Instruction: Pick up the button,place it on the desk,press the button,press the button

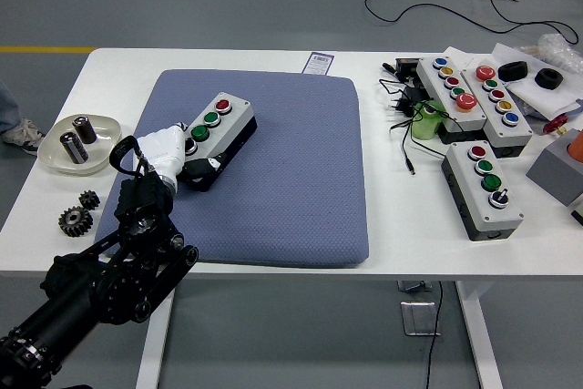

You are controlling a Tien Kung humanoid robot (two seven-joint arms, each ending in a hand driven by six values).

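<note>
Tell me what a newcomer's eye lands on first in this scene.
First the big blue-grey mat in the table's middle, with a grey button box lying aslant on its left part and the robot's left hand at that box's near end. Next the cluster of similar button boxes and black cables at the table's right, then the shallow dish and dark gears at far left.

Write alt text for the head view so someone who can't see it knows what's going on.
The robot's left hand grips the near end of a grey button box with red and green buttons, lying on a blue mat on a white table. More button boxes and cables sit at right; a dish and gears at left.
</note>
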